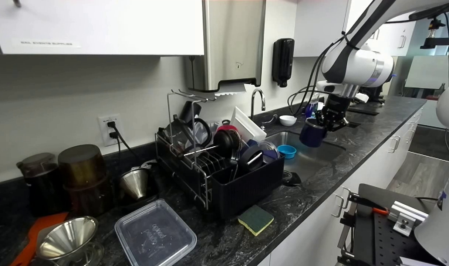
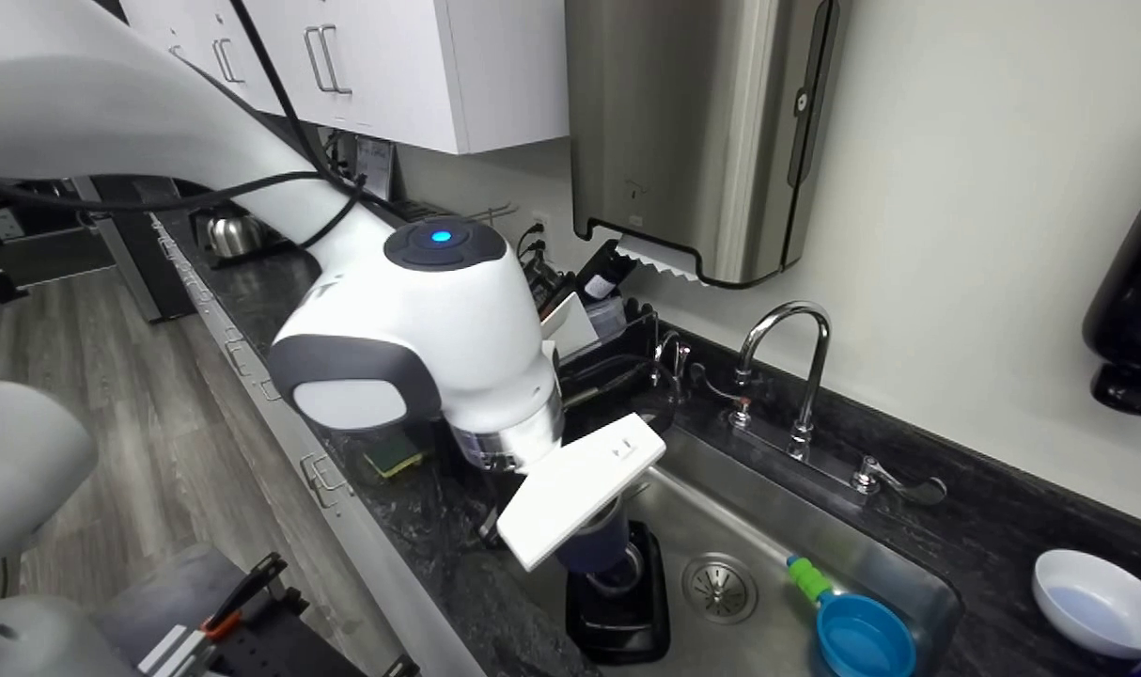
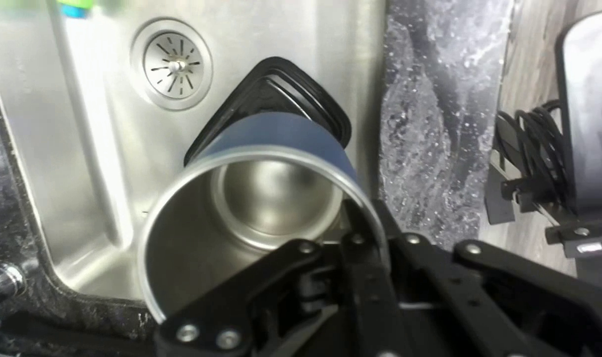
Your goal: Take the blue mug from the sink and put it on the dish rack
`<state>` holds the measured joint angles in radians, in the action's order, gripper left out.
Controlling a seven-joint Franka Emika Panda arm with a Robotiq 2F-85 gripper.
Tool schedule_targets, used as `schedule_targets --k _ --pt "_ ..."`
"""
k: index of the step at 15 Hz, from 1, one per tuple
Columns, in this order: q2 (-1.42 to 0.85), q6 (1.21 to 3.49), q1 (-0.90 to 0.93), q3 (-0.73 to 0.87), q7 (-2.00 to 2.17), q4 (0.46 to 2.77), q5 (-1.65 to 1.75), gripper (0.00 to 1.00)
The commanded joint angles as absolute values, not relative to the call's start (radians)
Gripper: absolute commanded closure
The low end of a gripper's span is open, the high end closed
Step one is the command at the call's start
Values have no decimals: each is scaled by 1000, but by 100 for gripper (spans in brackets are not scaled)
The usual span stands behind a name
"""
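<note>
The jaws stood nearly together, pinching the wall of the blue mug (image 1: pixel 312 133), one jaw inside the rim and the other outside, and they held it above the steel sink (image 2: pixel 749 653). Bare metal showed at the mug's bottom. In the sink lay a black plastic tray (image 2: pixel 617 644), partly hidden by the mug, and a blue scoop (image 2: pixel 867 637) with a green handle. A white bowl (image 2: pixel 1101 602) stood on the dark surface (image 1: pixel 224 242) beside the sink. The dish rack (image 1: pixel 246 194) was crowded with a tilted white rectangular dish (image 1: pixel 246 125) and dark kitchenware (image 1: pixel 224 141), some pieces hiding others. Near it were a clear plastic container (image 1: pixel 156 232) with handwriting on its top, a steel funnel (image 1: pixel 67 236) with its mouth up, and a green-and-yellow sponge (image 1: pixel 256 218).

Only the wrist view looked down into the mug; it also showed coiled black cables (image 3: pixel 536 141) past the surface's edge, but of the scoop just the handle's end. The drain strainer (image 2: pixel 718 588) appeared there and in an exterior view. An exterior view alone took in the container and funnel.
</note>
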<state>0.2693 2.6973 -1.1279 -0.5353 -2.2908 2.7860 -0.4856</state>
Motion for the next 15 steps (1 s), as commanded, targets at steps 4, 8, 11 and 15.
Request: schedule_targets --k 4,8,11,15 --pt "362 2407 -961 -344 -1880 2782 -278 98" --pt "373 2267 -759 -129 -1573 2733 -105 98" --pt "376 2208 -608 22 -1430 2696 -59 98" --pt "394 2131 -439 175 -1330 2646 -51 98"
